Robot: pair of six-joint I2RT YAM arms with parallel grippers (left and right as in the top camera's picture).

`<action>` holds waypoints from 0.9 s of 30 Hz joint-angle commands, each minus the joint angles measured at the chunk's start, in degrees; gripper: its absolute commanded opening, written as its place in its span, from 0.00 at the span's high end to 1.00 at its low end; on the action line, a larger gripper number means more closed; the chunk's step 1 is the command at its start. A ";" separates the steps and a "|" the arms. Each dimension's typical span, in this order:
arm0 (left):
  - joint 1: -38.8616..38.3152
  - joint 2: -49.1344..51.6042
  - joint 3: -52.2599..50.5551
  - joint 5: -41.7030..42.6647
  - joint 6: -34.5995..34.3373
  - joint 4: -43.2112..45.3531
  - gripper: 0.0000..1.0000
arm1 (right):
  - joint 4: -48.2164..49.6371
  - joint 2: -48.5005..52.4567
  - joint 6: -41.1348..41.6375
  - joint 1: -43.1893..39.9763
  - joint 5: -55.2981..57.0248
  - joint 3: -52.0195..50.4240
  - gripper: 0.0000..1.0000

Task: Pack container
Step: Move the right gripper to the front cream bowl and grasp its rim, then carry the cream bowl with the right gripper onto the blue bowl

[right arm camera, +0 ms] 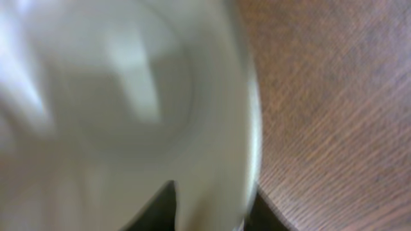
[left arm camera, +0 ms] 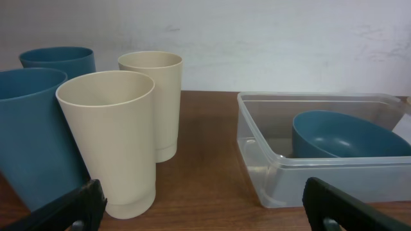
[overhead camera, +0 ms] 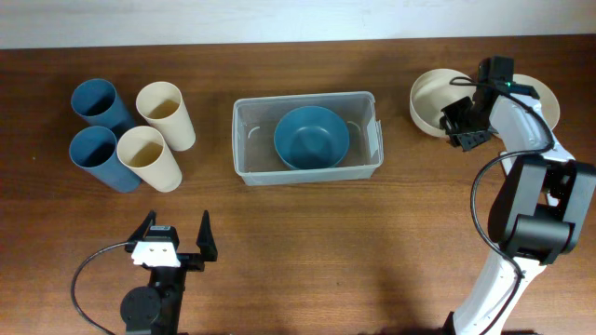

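I see the container (overhead camera: 248, 149) at mid-table (overhead camera: 372, 242), standing level with its long side across my view. One blue bowl (overhead camera: 312, 138) sits upright inside it, roughly centred and clear of the walls. To its left, well apart, four cups stand in a tight two-by-two cluster: two blue cups (overhead camera: 96, 100) on the outer side and two cream cups (overhead camera: 166, 112) on the side nearer the container. The left gripper (overhead camera: 177, 228) hovers at the near edge with its jaws spread wide and holding nothing; its wrist view shows both fingers (left arm camera: 350, 206) at the bottom corners, with the cups and the container ahead. The right gripper (overhead camera: 463, 126) is at the far right, pinching the rim of a cream bowl (overhead camera: 430, 100), one finger inside the wall and one outside. The wrist view there is blurred. A second cream bowl (overhead camera: 549, 107) lies just beyond it, partly hidden by the arm.
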 commanded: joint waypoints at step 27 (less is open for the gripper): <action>-0.28 -0.50 -0.20 -0.20 0.92 -0.26 0.00 | -18.36 -10.67 -27.71 4.02 -20.41 30.25 0.96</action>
